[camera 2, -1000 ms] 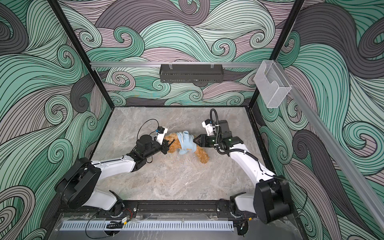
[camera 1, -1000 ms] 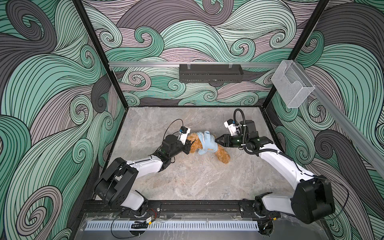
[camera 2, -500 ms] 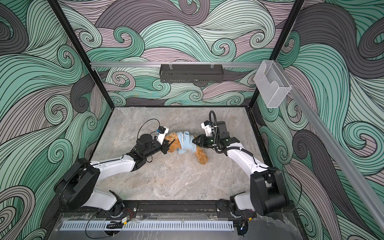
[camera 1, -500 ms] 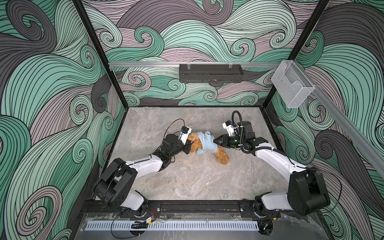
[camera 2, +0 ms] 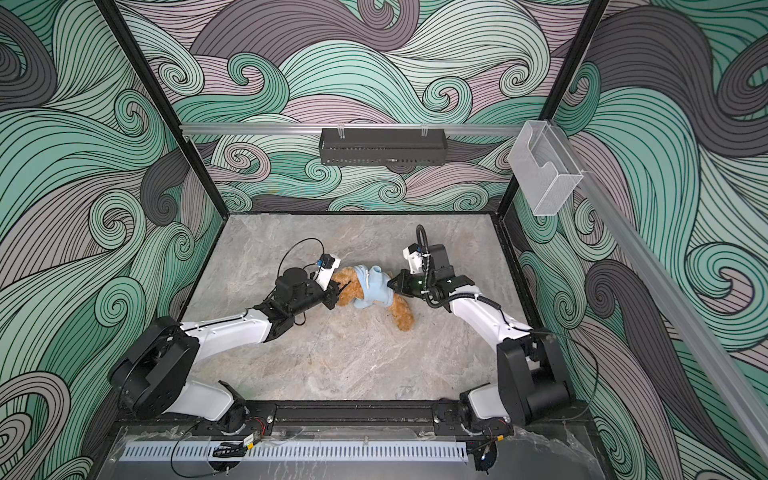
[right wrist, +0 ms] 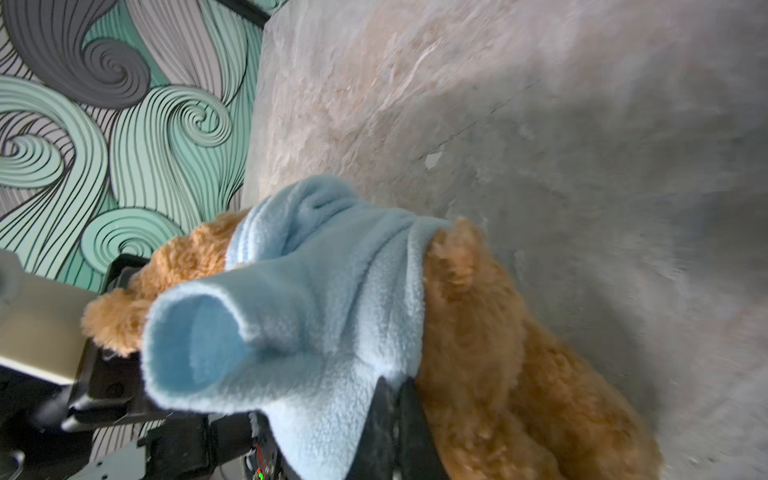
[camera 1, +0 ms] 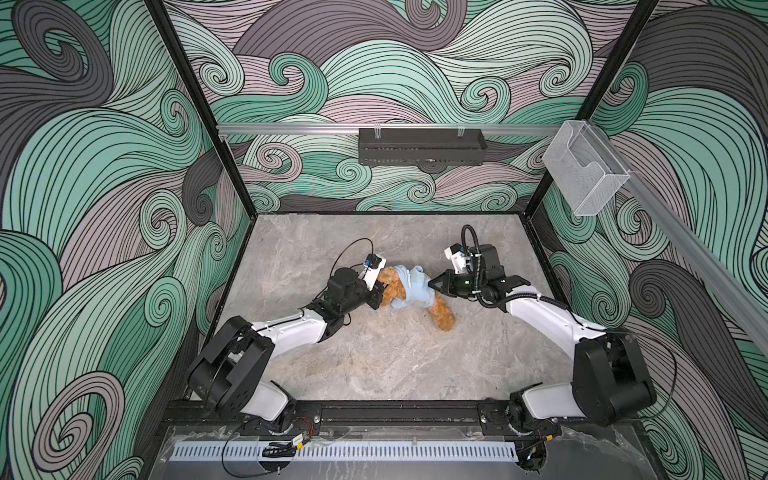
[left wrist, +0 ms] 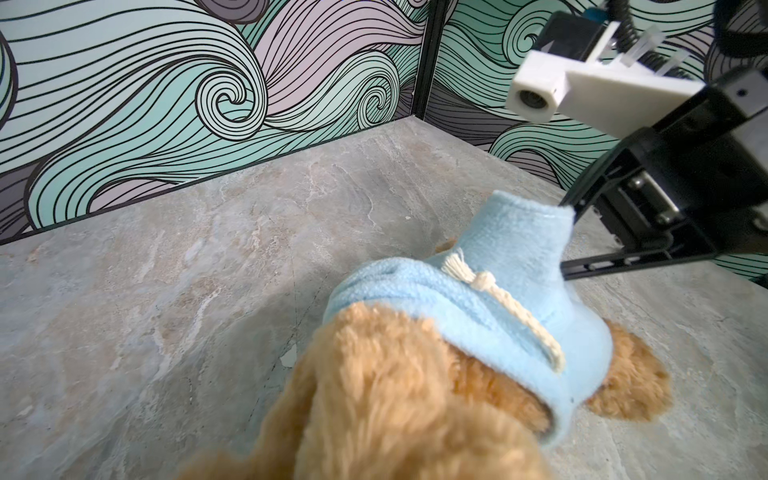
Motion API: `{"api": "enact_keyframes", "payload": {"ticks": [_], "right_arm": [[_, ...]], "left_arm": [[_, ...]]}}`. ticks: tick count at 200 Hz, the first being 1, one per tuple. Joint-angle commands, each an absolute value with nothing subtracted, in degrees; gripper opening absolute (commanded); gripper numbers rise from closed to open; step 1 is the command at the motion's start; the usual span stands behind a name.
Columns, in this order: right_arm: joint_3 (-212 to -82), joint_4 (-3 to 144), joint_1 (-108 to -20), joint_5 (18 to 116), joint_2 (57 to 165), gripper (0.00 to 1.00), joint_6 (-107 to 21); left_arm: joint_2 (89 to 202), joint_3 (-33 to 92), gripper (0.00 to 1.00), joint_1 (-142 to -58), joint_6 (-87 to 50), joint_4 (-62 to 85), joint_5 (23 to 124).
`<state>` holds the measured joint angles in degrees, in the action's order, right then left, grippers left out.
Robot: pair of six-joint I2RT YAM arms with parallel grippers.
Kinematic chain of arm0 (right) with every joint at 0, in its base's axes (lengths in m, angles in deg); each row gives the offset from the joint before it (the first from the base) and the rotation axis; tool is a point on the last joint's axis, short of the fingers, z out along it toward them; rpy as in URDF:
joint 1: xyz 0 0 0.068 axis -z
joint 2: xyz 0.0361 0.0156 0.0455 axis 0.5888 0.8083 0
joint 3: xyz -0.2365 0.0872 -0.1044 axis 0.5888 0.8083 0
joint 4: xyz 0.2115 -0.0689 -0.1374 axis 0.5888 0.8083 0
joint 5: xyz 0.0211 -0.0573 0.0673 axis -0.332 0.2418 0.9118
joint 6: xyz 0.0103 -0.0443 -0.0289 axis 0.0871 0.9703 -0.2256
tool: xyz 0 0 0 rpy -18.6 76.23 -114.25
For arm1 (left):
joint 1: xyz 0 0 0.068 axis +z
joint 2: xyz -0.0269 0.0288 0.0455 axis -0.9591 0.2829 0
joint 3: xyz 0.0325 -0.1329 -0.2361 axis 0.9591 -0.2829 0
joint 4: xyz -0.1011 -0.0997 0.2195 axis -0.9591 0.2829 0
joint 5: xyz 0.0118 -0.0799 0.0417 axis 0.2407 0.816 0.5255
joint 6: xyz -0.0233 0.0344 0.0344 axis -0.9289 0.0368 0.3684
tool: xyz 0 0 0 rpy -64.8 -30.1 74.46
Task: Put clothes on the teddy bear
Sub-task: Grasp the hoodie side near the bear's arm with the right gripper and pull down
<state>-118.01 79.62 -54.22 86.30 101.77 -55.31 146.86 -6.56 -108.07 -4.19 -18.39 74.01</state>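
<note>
One teddy bear (camera 1: 441, 315) between them: left gripper (camera 1: 379, 293) clamps head, right gripper (camera 1: 432, 286) seemingly pinches hoodie (camera 1: 415, 291).

Both top views look steeply down on the whole table (camera 1: 374, 365). The wrist views face each other, close on the teddy bear (left wrist: 395, 395) beyond their fingers (right wrist: 390, 424).

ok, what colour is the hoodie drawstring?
Cream drawstring, knotted with a frayed end, on the light-blue hoodie. Best in the left wrist view.

A robot lab cell: swirl-printed wall panels (camera 1: 374, 75), black frame posts (camera 1: 195, 95), stone-look tabletop (camera 1: 395, 365), rail-mounted arms (camera 1: 291, 328).
</note>
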Motion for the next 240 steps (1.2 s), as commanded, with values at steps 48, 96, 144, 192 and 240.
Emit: {"api": "enact_keyframes", "payload": {"ticks": [48,96,144,192,240], "right_arm": [[-105.75,72.8,-53.69,68.73,89.69,0.0,-64.77],[-111.1,70.53,-52.27,81.2,98.98,0.15,-58.82],[-118.47,80.4,-51.88,81.16,95.46,0.41,-44.88],[-116.64,81.88,-52.99,74.36,95.41,0.44,-43.53],[-112.78,79.87,-54.67,79.98,101.8,0.4,-48.6]], "left_arm": [[145.22,-3.36,0.0,-108.54,-16.03,-5.85,47.95],[145.43,4.64,0.0,-108.63,-25.69,7.6,53.44],[150.62,22.06,0.0,-107.5,-31.84,39.63,67.34],[157.2,33.33,0.03,-98.78,-25.72,51.46,89.45],[173.47,45.49,0.28,-95.29,-24.58,53.32,99.3]]}}
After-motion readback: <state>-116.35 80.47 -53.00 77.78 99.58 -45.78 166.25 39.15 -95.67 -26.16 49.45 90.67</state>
